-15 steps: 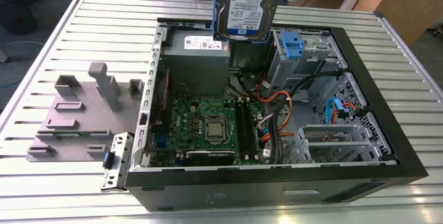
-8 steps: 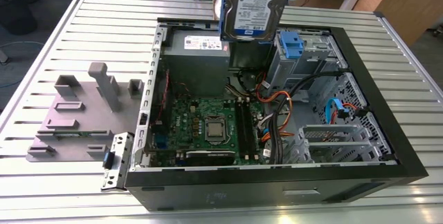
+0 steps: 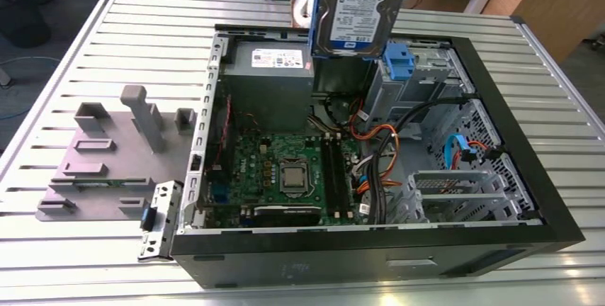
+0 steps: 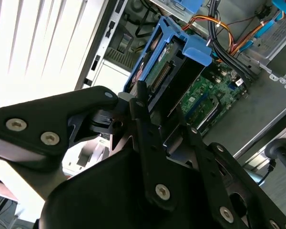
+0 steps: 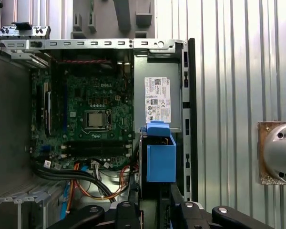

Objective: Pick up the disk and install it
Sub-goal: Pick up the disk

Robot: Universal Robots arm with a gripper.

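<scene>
My end effector [image 4: 162, 112] is closed on the disk [image 3: 358, 12], upright above the open case [image 3: 546, 200], at twelve o'clock in the exterior view. I judge it stiff, fairly heavy and shock-sensitive; it is best held by its blue frame.

label [image 3: 355, 5] on disk [image 3: 352, 49], sticker [image 5: 158, 99] on grey box [image 5: 152, 67], neither legible

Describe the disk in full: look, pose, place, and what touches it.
The disk is a flat silver drive with a blue-and-white label, framed by a blue plastic carrier whose end tab points down. It hangs upright above the open computer case, near the grey power supply. The gripper is shut on the end opposite the tab; I can see nothing else touching it.
</scene>
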